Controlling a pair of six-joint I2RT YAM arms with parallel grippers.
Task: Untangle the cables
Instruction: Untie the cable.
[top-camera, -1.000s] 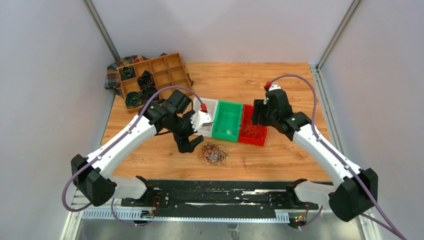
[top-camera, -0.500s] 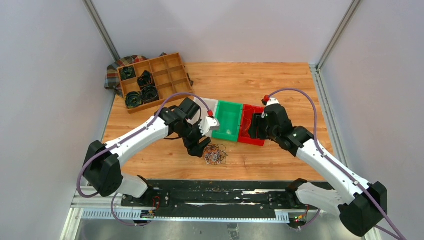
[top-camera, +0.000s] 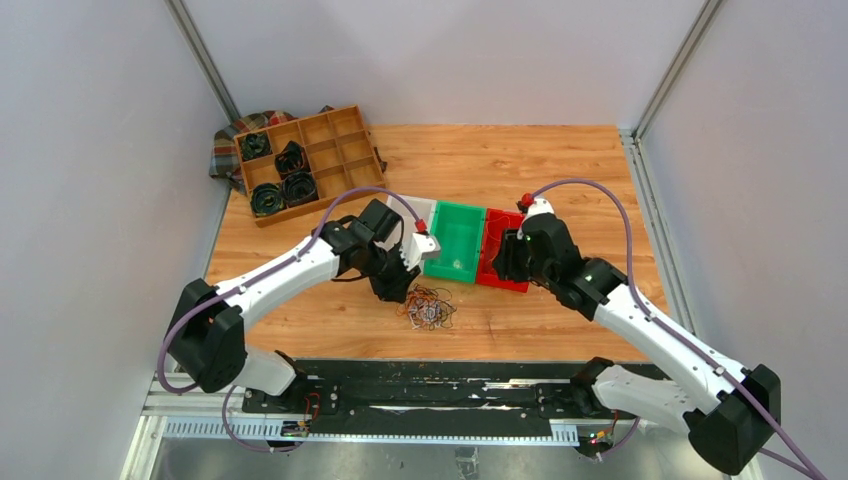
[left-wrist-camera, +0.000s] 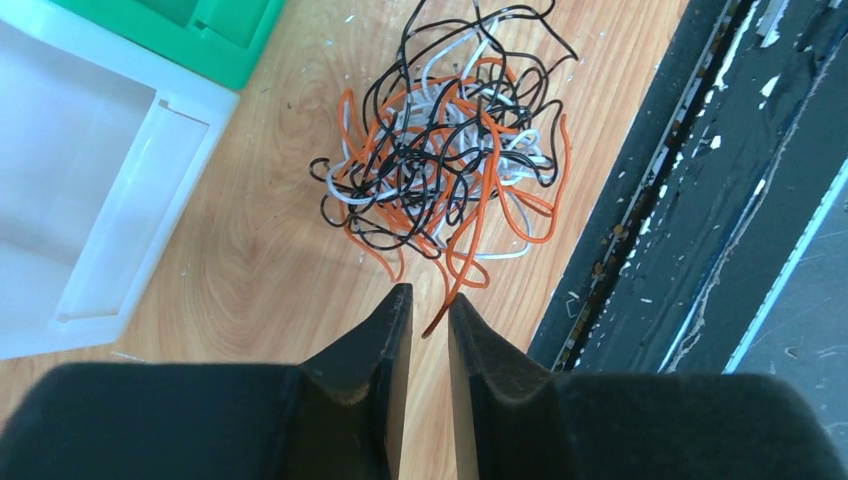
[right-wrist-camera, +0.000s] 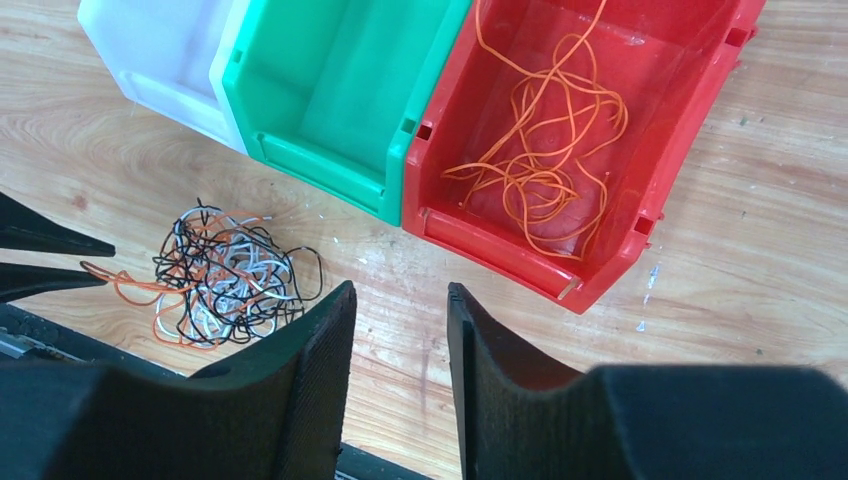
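The cables (top-camera: 428, 308) lie in one knotted heap of orange, white and black on the wooden table (top-camera: 560, 170). In the overhead view the heap is low in the middle, just below the green bin (top-camera: 455, 240) and near the table's front edge. The left claw (left-wrist-camera: 430, 300) sits at the heap's upper left edge, its two fingers close together with a thin gap between them. The tip of one orange strand (left-wrist-camera: 447, 285) pokes into that gap (not squeezed, as far as I can see). The right claw (right-wrist-camera: 398, 325) hangs with its fingers partly open over bare wood just under the red bin (right-wrist-camera: 500, 250), holding nothing. In the red bin lie a few loose orange wires (right-wrist-camera: 540, 150). The green bin stands between it and a white bin (right-wrist-camera: 140, 50), all three touching side by side. At the upper left of the overhead view, a wooden tray (top-camera: 335, 135) holds black coiled rolls (top-camera: 282, 175), and a checked cloth (top-camera: 222, 150) shows under its far corner.
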